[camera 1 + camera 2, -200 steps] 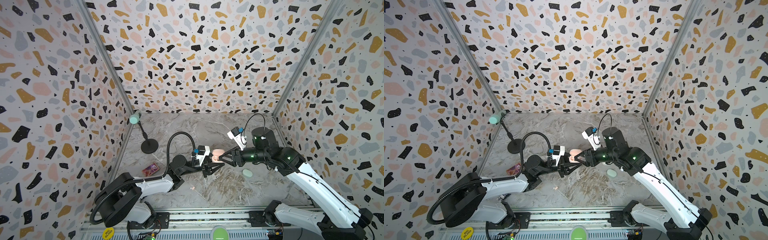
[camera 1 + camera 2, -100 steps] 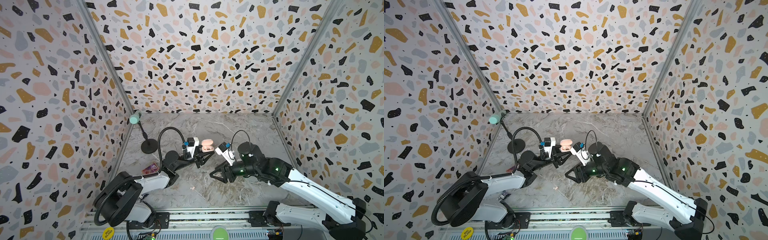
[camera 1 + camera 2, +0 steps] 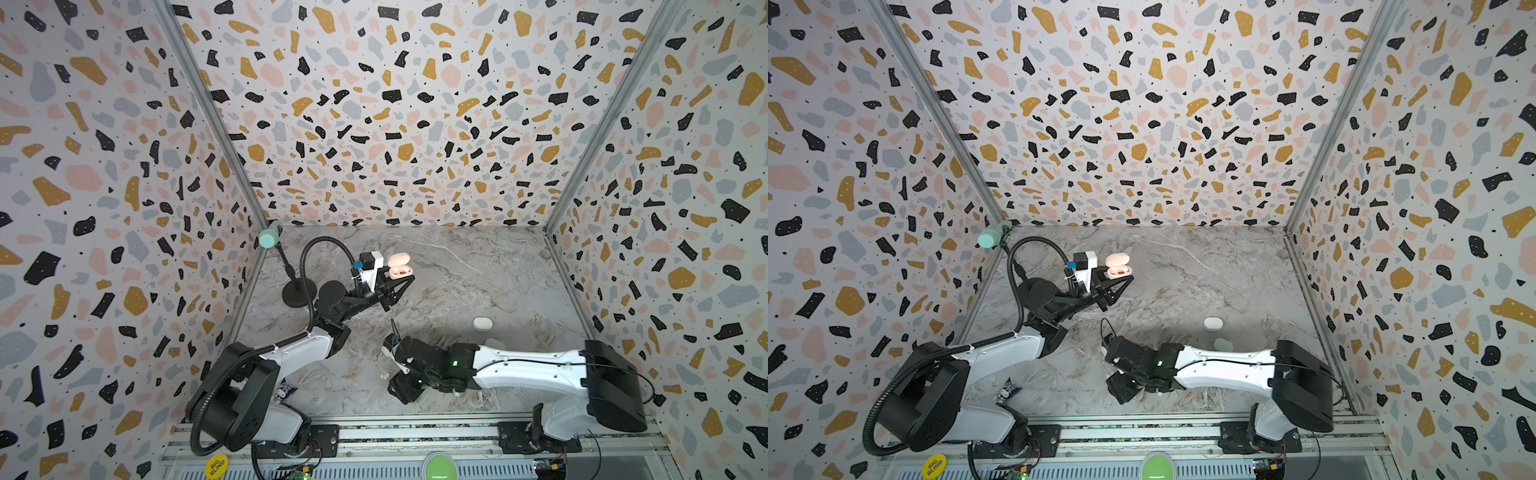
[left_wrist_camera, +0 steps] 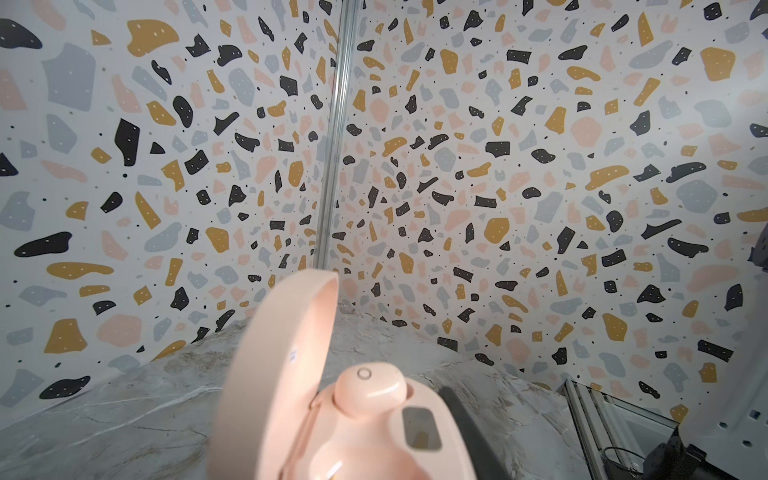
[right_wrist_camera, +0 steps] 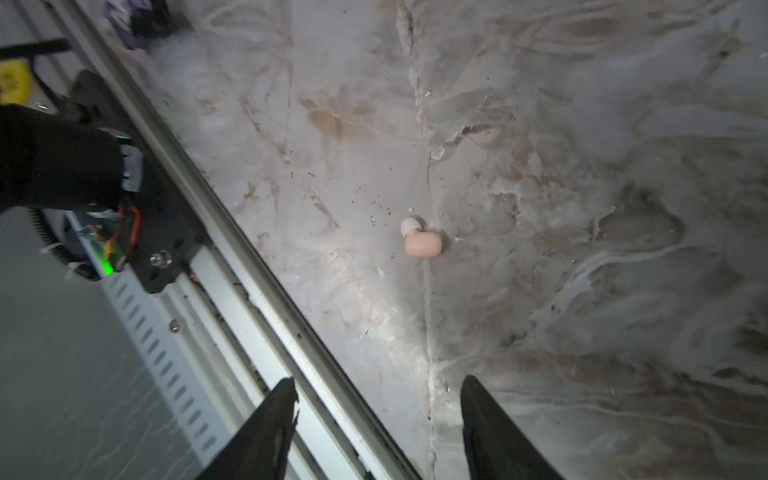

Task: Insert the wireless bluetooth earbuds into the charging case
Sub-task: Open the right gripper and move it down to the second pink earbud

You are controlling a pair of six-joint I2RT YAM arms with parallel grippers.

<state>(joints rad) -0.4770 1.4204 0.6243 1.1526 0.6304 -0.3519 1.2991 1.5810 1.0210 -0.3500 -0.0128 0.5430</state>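
My left gripper (image 3: 402, 281) is shut on the pink charging case (image 3: 400, 266), held above the table at the back left with its lid up; it shows in both top views (image 3: 1119, 267). In the left wrist view one pink earbud (image 4: 368, 392) sits in a socket of the case (image 4: 374, 449), and one dark finger (image 4: 469, 432) lies along its side. Another pink earbud (image 5: 422, 243) with a white tip lies on the marble near the front rail (image 3: 384, 376). My right gripper (image 5: 376, 384) hangs above it, pointing down, open and empty, its place in a top view being (image 3: 402, 388).
A white case (image 3: 483, 323) lies on the table to the right, and a mint case (image 3: 494, 344) shows partly behind the right arm. A black stand (image 3: 299, 293) with a mint head (image 3: 269, 237) is at the back left. A purple wrapper (image 3: 286, 388) lies front left. The metal rail (image 5: 249, 270) runs close to the earbud.
My right gripper left the case, swung to the front of the table over the loose earbud, and opened wider. My left gripper carried the case back and to the left.
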